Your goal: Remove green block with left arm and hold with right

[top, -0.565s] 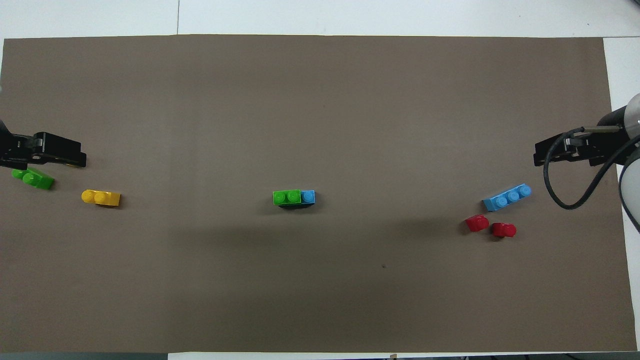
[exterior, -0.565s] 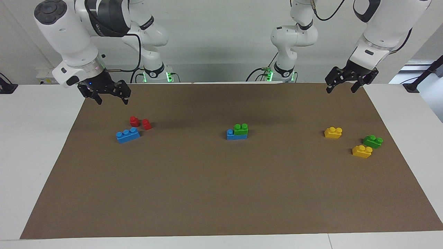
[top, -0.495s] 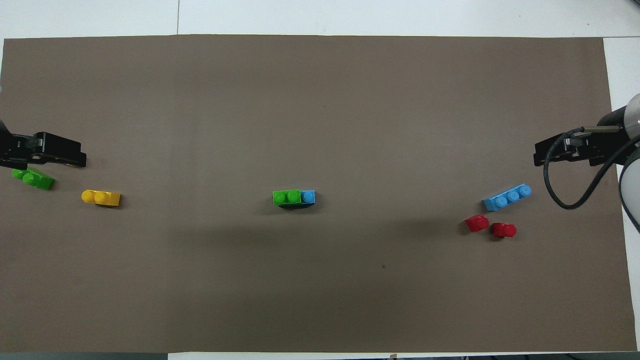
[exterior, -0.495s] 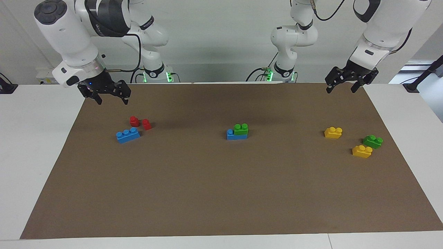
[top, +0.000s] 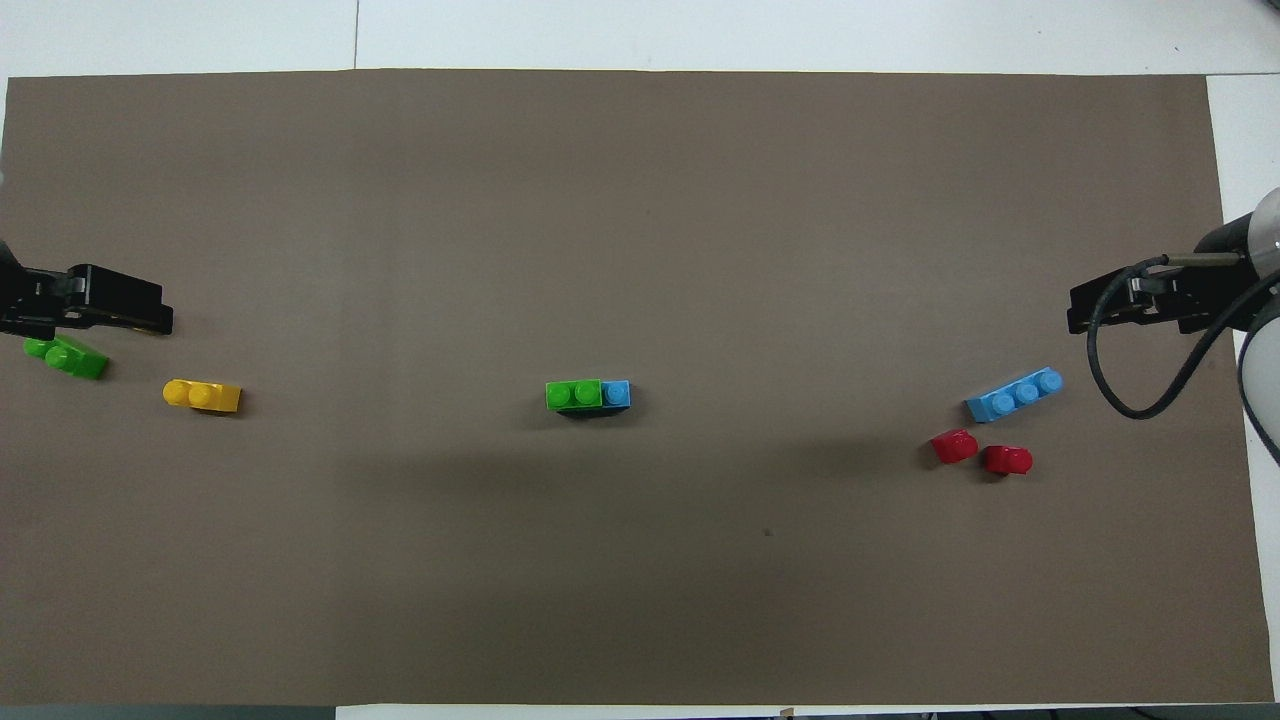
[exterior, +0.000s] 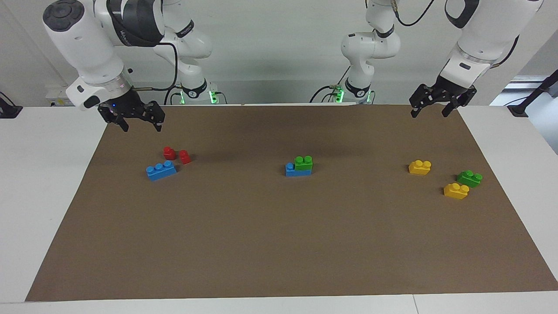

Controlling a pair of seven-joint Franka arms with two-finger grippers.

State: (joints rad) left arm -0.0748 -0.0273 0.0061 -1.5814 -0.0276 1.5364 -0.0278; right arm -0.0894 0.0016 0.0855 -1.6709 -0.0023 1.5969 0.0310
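Observation:
The bright green block (exterior: pixel 304 163) sits pressed on top of a blue three-stud brick (exterior: pixel 291 171) at the middle of the brown mat; they also show in the overhead view, the green block (top: pixel 573 394) on the blue brick (top: pixel 618 393). My left gripper (exterior: pixel 430 113) hangs open and empty over the mat's corner at the left arm's end, well away from the stack; it shows in the overhead view (top: pixel 150 316). My right gripper (exterior: pixel 141 127), with the blue wrist light, hangs open and empty over the mat at the right arm's end (top: pixel 1090 312).
A darker green brick (exterior: pixel 469 178) and two yellow bricks (exterior: pixel 420 167) (exterior: pixel 456 191) lie toward the left arm's end. Two red bricks (exterior: pixel 169 152) (exterior: pixel 185 156) and a loose blue brick (exterior: pixel 161 170) lie toward the right arm's end. The brown mat (exterior: pixel 279 244) covers the table.

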